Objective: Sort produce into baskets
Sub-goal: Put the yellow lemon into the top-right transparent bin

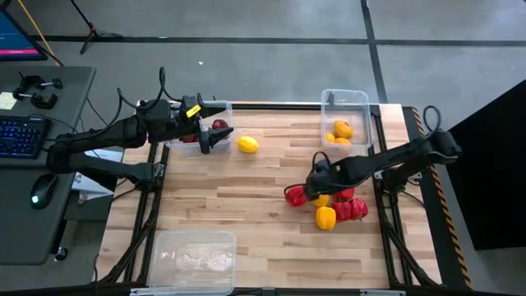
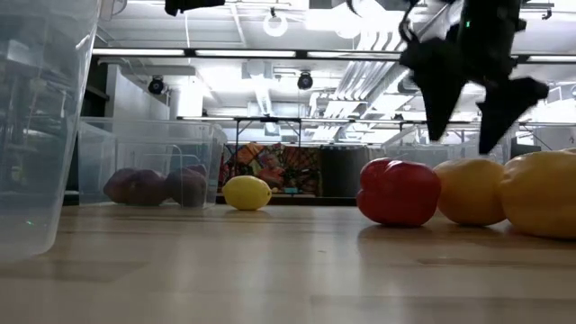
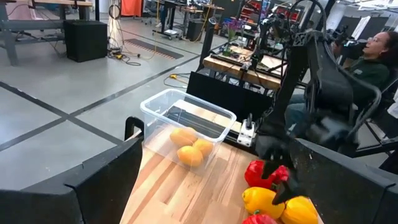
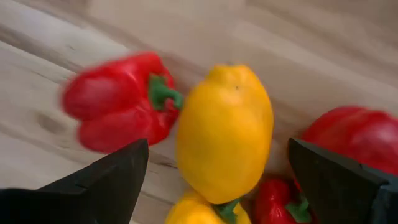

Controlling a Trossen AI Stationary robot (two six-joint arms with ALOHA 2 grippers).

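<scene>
Currently right claw (image 4: 217, 162) hangs open, straddling a yellow pepper in the pepper pile (image 1: 349, 209), lined up to grasp; left claw (image 1: 215, 140) is open too.

Peppers (image 1: 339, 210) crowd 1 yellow pepper under the right pincer (image 1: 316, 186); bare table (image 1: 238, 197) seemingly lies leftward.

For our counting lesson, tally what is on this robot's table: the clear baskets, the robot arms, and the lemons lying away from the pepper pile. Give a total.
Clear baskets: 3
Robot arms: 2
Lemons away from the pepper pile: 1, loose on the table
Total: 6
</scene>
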